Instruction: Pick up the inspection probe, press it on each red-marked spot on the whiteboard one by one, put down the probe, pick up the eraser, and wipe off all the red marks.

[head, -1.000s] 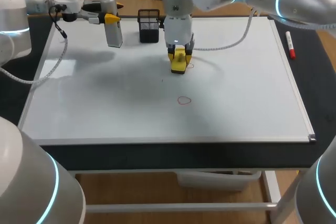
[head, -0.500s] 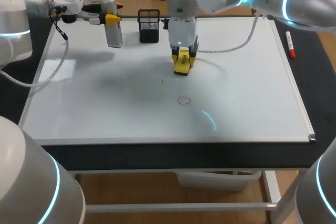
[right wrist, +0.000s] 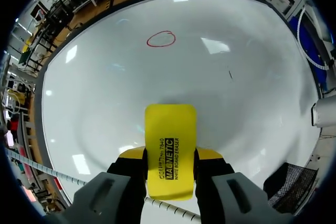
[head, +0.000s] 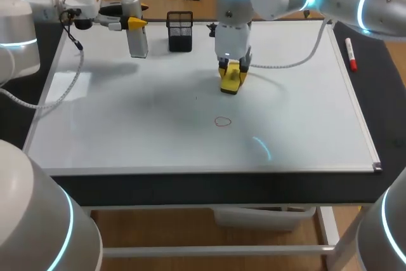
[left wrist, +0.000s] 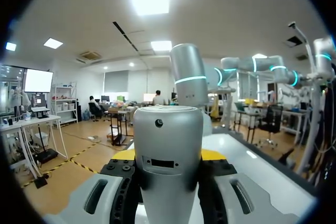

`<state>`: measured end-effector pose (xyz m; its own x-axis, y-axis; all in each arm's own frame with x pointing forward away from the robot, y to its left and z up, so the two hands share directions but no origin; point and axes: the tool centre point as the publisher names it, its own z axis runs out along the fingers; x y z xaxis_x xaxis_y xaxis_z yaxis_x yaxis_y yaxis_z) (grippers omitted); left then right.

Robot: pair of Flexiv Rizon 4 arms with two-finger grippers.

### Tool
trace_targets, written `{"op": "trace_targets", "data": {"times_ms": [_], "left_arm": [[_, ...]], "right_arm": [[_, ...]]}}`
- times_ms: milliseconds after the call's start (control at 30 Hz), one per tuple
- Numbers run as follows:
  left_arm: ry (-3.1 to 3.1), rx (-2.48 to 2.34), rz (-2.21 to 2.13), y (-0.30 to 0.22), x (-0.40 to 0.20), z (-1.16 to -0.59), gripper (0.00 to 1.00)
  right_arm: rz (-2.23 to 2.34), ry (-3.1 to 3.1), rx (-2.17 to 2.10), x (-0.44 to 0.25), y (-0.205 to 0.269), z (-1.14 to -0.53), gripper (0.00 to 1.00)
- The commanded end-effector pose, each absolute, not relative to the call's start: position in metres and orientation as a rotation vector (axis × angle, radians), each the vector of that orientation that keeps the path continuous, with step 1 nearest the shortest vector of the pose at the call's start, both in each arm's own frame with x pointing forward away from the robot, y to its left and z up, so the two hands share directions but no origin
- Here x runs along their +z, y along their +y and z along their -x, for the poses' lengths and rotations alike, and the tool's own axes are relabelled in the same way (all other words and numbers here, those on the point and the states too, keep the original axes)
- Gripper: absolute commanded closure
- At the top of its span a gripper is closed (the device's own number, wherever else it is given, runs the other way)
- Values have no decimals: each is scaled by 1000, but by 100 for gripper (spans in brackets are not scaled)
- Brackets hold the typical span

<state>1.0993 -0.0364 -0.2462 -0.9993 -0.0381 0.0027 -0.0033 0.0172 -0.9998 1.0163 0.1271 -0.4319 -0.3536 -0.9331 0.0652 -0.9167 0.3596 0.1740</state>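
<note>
While left tool (head: 132, 22) clamps the probe (head: 136, 41), right tool (head: 233, 68) clamping the eraser (head: 231, 82) has slid rightward

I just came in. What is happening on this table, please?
The right hand holds the yellow eraser against the whiteboard, near its far middle. One red circle is not yet wiped; it lies closer to the front edge than the eraser. The left hand grips the inspection probe, held upright in the air near the board's far left corner.

Probe held above whiteboard (head: 127, 125), far left, basket (head: 180, 31) beside it, eraser (head: 232, 81) mid-board, mark (head: 222, 121) before it
</note>
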Motion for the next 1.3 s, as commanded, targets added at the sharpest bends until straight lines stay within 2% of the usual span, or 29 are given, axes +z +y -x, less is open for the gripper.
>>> {"op": "trace_targets", "data": {"times_ms": [33,400,900,1300], "left_arm": [[2213,-2163,73,-38,-243,-1094,100],[2213,-2163,73,-38,-243,-1094,100],[2213,-2163,73,-38,-243,-1094,100],[2213,-2163,73,-38,-243,-1094,100]], "right_arm": [[-1685,-2472,-155,-441,113,-1012,100],[-1662,-2496,-139,-436,105,-1014,100],[-1650,-2567,-51,-386,77,-1046,100],[-1437,-2698,-89,-387,18,-1064,100]]}}
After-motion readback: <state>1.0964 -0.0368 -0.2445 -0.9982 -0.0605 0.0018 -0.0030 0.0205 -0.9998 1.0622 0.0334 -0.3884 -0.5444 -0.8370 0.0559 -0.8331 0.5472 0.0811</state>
